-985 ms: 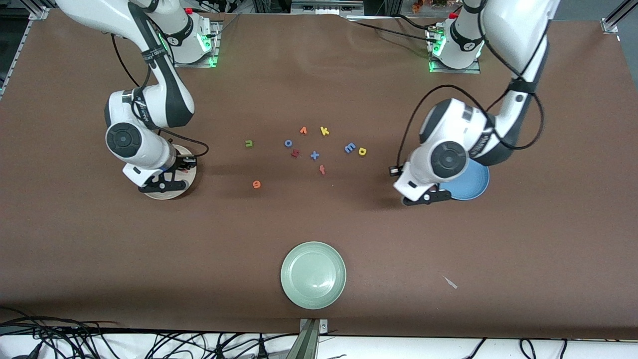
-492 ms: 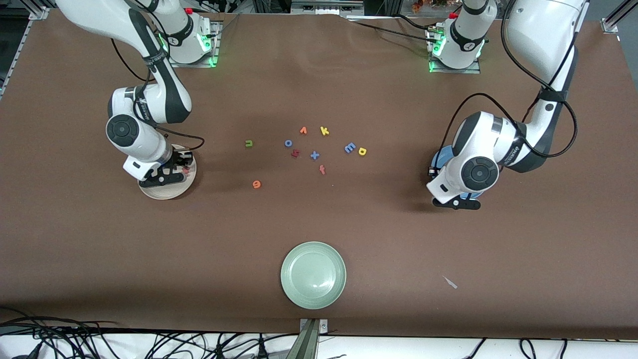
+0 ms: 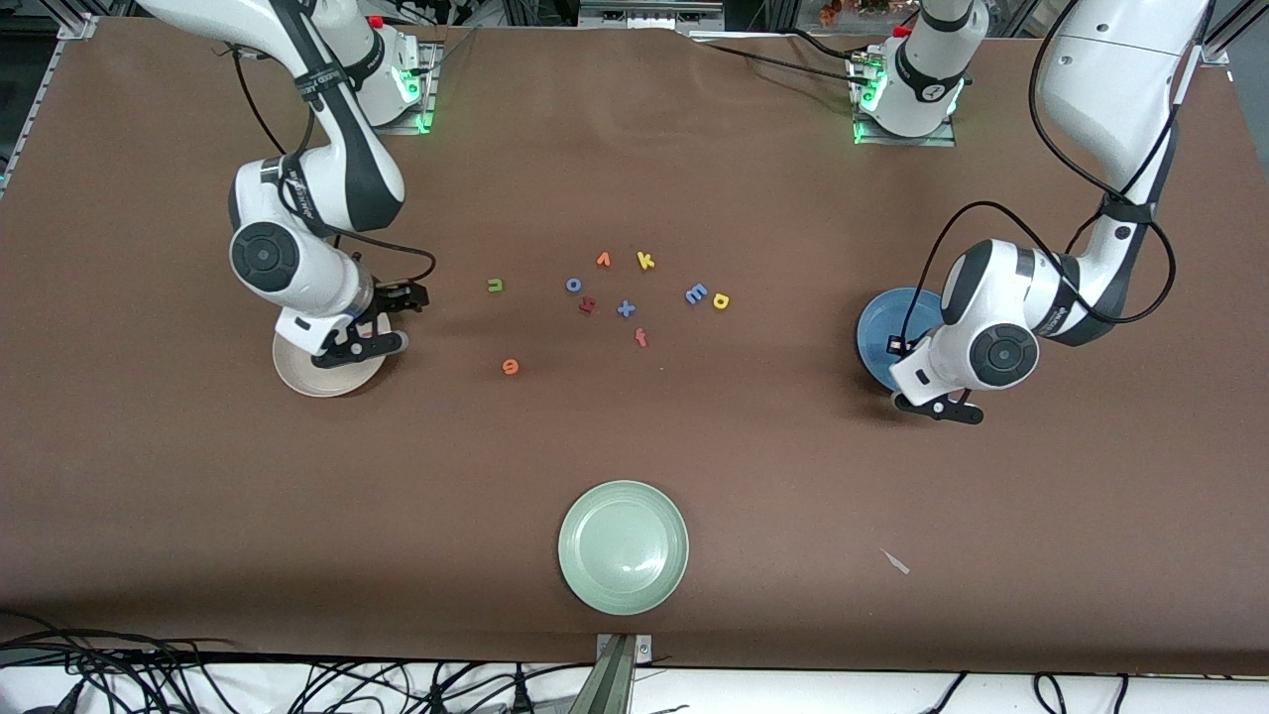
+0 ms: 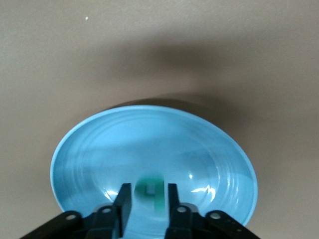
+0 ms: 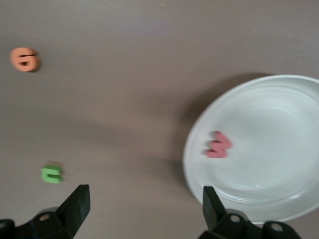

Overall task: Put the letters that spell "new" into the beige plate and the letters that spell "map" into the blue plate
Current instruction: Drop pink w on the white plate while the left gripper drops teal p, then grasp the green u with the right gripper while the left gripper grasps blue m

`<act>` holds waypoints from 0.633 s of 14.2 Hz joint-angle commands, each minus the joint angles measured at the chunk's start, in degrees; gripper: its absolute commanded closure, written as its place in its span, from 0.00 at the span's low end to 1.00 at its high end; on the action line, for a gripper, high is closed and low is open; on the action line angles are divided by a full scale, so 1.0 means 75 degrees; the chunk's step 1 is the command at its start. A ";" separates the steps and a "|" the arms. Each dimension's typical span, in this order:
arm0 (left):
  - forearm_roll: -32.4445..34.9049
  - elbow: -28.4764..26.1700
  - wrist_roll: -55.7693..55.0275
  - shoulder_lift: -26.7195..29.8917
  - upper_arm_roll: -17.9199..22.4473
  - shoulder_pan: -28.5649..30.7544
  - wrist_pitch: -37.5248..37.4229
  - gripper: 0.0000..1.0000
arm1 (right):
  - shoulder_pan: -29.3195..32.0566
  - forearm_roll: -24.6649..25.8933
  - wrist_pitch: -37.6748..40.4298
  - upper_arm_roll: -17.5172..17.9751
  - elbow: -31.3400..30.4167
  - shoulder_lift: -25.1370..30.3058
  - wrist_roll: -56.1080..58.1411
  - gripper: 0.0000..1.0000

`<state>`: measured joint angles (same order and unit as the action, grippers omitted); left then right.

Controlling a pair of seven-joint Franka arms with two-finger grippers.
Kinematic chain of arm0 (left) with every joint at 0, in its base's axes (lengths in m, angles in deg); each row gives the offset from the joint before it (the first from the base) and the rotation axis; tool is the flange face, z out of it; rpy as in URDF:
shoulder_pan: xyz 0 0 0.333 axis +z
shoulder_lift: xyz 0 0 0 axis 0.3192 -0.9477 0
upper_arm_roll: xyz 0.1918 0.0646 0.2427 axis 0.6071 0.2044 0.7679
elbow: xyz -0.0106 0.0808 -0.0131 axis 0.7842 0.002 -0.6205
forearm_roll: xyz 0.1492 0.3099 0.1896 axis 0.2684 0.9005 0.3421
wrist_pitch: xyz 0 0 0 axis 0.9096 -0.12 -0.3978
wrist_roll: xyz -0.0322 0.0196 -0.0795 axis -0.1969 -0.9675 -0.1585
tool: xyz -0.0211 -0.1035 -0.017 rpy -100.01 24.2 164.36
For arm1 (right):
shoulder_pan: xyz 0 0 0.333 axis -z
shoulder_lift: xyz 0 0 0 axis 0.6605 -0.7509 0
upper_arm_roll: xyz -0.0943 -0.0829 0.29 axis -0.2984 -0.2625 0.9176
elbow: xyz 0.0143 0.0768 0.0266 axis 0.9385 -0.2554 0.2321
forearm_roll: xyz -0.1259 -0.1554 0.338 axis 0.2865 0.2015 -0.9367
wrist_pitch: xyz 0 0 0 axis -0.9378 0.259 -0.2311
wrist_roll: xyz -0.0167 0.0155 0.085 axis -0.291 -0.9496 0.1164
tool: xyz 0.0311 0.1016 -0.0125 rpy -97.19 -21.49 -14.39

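My right gripper (image 3: 389,319) hangs open over the edge of the beige plate (image 3: 297,375); nothing sits between its wide-spread fingers (image 5: 75,201). The pinkish-red w (image 5: 218,145) lies in the beige plate (image 5: 279,124). Out on the table lie the green n (image 3: 496,286) and the orange e (image 3: 511,367). The light blue m (image 3: 697,294) and the yellow looped letter (image 3: 721,301) lie side by side. My left gripper (image 3: 937,407) is over the blue plate (image 3: 877,327). Its fingers (image 4: 123,199) stand slightly apart around the teal letter (image 4: 158,196), low over the plate's floor (image 4: 124,149).
Other letters lie mid-table: a blue o (image 3: 573,285), an orange v (image 3: 603,260), a yellow k (image 3: 645,261), a dark red h (image 3: 587,306), a blue x (image 3: 626,308) and a red f (image 3: 641,338). A pale green plate (image 3: 623,545) sits nearest the front camera.
My right gripper opened, let the w drop in the beige plate and drew toward the loose letters. My left arm carried the teal letter over the blue plate and its fingers parted.
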<state>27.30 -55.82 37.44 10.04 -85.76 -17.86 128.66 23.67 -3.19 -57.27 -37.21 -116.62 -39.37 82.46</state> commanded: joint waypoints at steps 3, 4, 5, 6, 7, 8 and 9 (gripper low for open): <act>0.0195 0.1024 0.0030 0.0129 -0.0789 -0.0124 -0.1402 0.00 | 0.0000 -0.0237 0.0022 0.0709 -0.0055 0.0076 -0.0762 0.00; 0.0125 0.1259 0.0007 0.0129 -0.1059 -0.0136 -0.1742 0.00 | 0.0000 -0.0202 0.0022 0.0920 -0.0067 0.0111 -0.0963 0.00; 0.0113 0.1412 0.0007 0.0129 -0.1386 -0.0124 -0.1873 0.00 | -0.0011 -0.0179 -0.0001 0.1108 -0.0079 0.0146 -0.1208 0.00; 0.0124 0.1437 0.0019 0.0118 -0.1598 -0.0147 -0.1851 0.00 | -0.0011 -0.0155 -0.0187 0.1238 -0.0160 0.0111 -0.1466 0.00; 0.0124 0.1484 0.0054 0.0083 -0.1798 -0.0194 -0.1758 0.00 | -0.0034 -0.0097 -0.0676 0.1274 -0.0393 0.0053 -0.1608 0.00; 0.0124 0.1565 -0.0016 0.0036 -0.1962 -0.0438 -0.1595 0.00 | -0.0116 -0.0097 -0.1006 0.1274 -0.0488 0.0006 -0.1632 0.00; 0.0159 0.1543 -0.0028 0.0012 -0.1975 -0.0754 -0.1466 0.00 | -0.0175 -0.0097 -0.1032 0.1274 -0.0477 -0.0006 -0.1644 0.00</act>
<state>27.30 -44.99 37.37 10.70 -99.78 -20.10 116.73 22.81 -4.04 -62.11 -27.73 -118.45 -39.57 71.17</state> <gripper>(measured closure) 0.000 0.000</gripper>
